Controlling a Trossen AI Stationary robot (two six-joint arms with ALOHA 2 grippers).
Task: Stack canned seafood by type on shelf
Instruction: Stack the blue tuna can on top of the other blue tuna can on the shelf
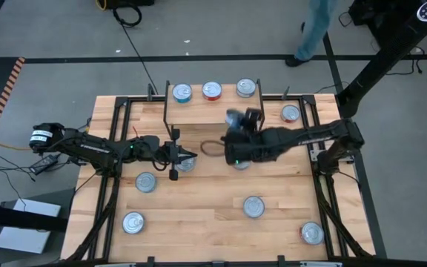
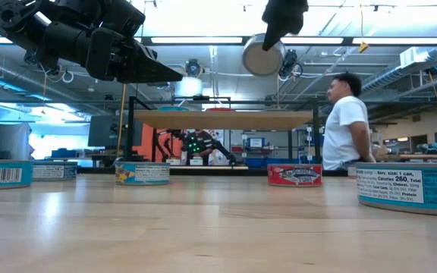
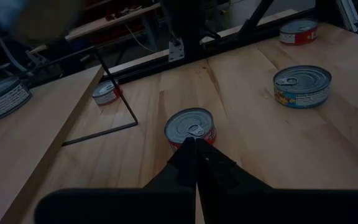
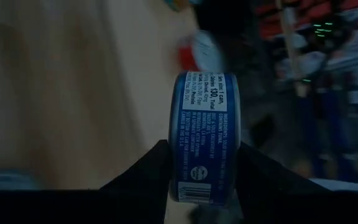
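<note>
The shelf (image 1: 213, 110) stands at the table's far middle and bears three tins: a blue one (image 1: 181, 92), a red one (image 1: 212, 90) and a silver-topped one (image 1: 246, 88). My right gripper (image 1: 237, 121) is shut on a blue tin (image 4: 204, 124), high over the shelf's near right part (image 2: 262, 54). My left gripper (image 3: 196, 148) is shut and empty. It hovers above the table, left of the middle, over a teal tin (image 3: 191, 126) that sits flat on the wood. My right gripper pinches the blue tin by its two flat faces (image 4: 175, 155), one finger (image 4: 142, 180) on each. The fingers come slanting down from the table's right side. The tin stands on edge with its label toward the wrist camera, lifted clear of shelf and table.
Loose tins lie on the table: left (image 1: 146, 182), near left (image 1: 133, 222), near middle (image 1: 253, 207), near right (image 1: 311, 233) and beside the shelf's right legs (image 1: 290, 113). A black frame (image 1: 117, 133) rims the tabletop. A person (image 2: 347, 125) stands beyond the far edge.
</note>
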